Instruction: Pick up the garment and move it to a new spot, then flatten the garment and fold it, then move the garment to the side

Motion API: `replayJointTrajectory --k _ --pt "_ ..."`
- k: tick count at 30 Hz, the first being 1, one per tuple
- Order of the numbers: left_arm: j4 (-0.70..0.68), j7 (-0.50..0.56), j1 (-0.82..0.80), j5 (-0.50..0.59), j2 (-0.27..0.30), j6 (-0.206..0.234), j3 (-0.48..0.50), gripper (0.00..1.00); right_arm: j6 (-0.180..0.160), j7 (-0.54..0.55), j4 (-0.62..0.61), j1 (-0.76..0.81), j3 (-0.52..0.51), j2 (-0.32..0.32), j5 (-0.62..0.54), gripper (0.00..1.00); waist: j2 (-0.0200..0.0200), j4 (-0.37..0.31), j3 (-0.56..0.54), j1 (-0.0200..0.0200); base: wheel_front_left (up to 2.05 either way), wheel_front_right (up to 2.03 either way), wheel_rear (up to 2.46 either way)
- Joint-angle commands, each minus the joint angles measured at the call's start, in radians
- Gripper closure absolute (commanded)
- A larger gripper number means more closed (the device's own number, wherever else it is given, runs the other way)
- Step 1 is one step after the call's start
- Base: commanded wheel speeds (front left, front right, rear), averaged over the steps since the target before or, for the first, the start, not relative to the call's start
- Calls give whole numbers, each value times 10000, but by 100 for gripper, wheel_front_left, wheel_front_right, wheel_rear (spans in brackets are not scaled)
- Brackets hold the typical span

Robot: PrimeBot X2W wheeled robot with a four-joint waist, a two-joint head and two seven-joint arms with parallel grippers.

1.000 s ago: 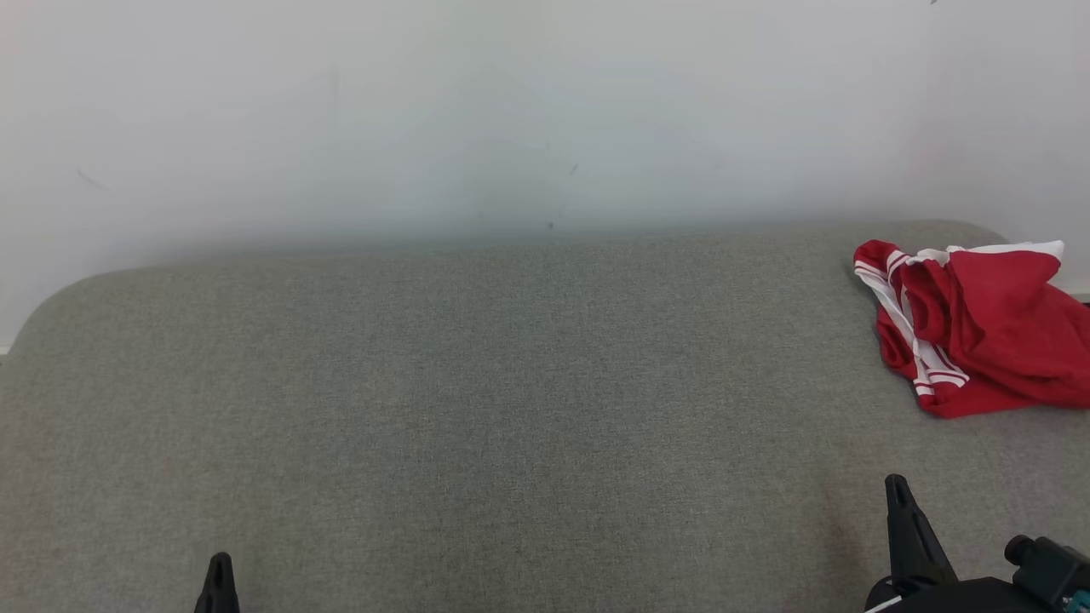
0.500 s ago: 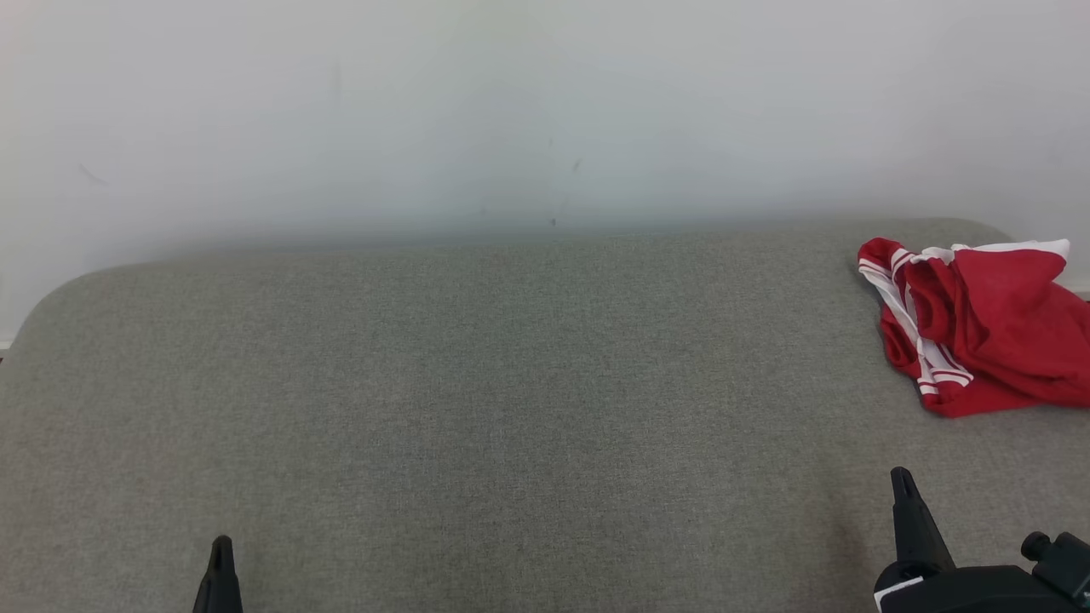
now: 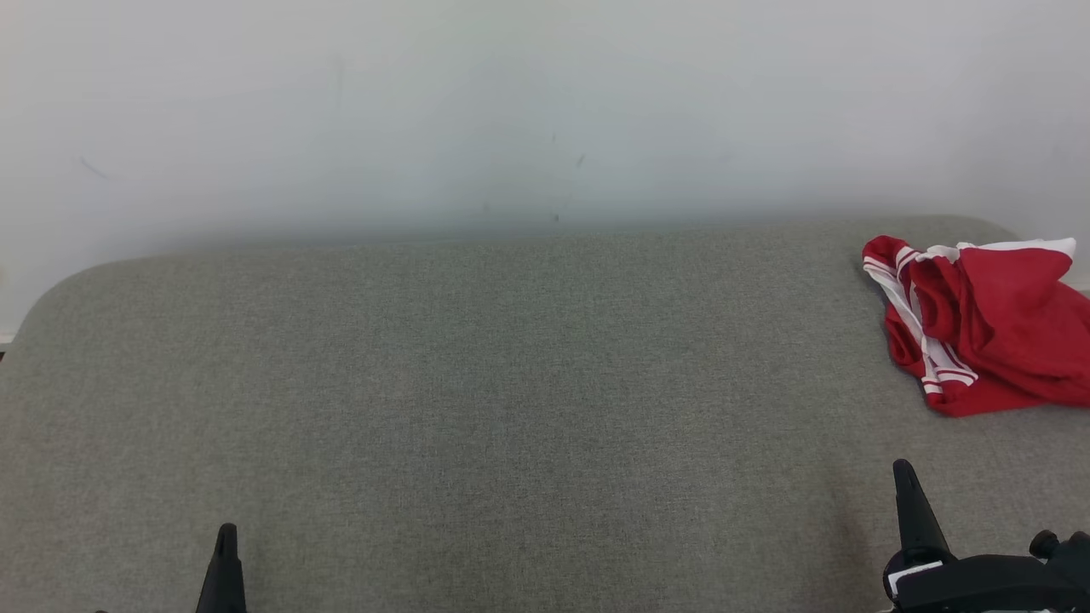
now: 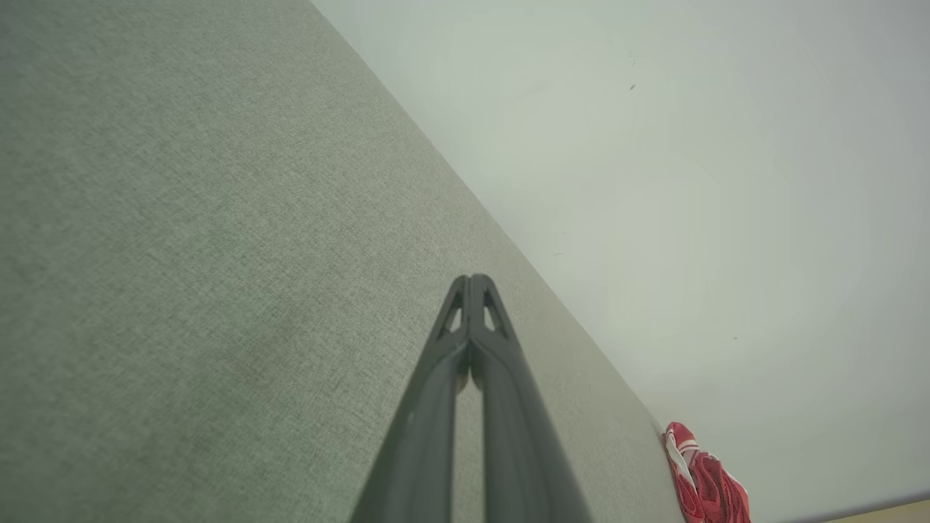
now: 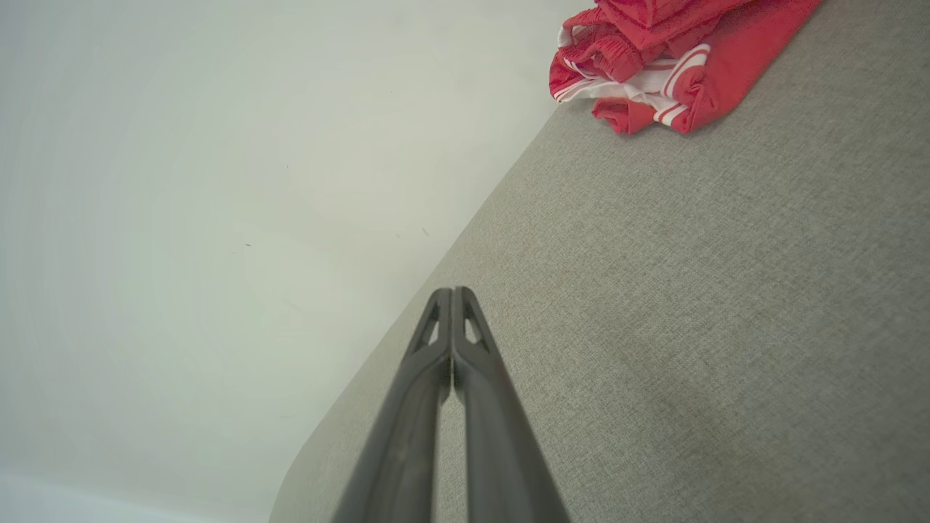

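Note:
A crumpled red garment with white stripes lies at the far right of the grey fabric surface, near its back edge. It also shows small at the lower right in the left wrist view and at the top right in the right wrist view. My left gripper rises at the lower left, fingers pressed together and empty. My right gripper stands at the lower right, short of the garment, also shut with nothing held.
A pale wall runs right behind the surface's back edge. The surface's back corners are rounded. The broad grey middle stretches between the two grippers.
Both grippers have risen a little in the head view, staying shut. The whole picture has shifted slightly, so the camera moved. The garment lies as before.

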Motion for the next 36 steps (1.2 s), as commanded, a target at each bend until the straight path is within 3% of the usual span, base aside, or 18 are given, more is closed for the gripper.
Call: replayJointTrajectory --k 1,36 --pt "-48 90 -304 -379 12 -12 41 100 -10 73 -108 -208 -66 3 314 100 -1 6 7 -1 0 0 0" --pt "332 994 -978 -3958 -34 -70 93 100 -16 964 -96 -491 -420 227 3633 100 -1 113 164 -1 0 0 0"
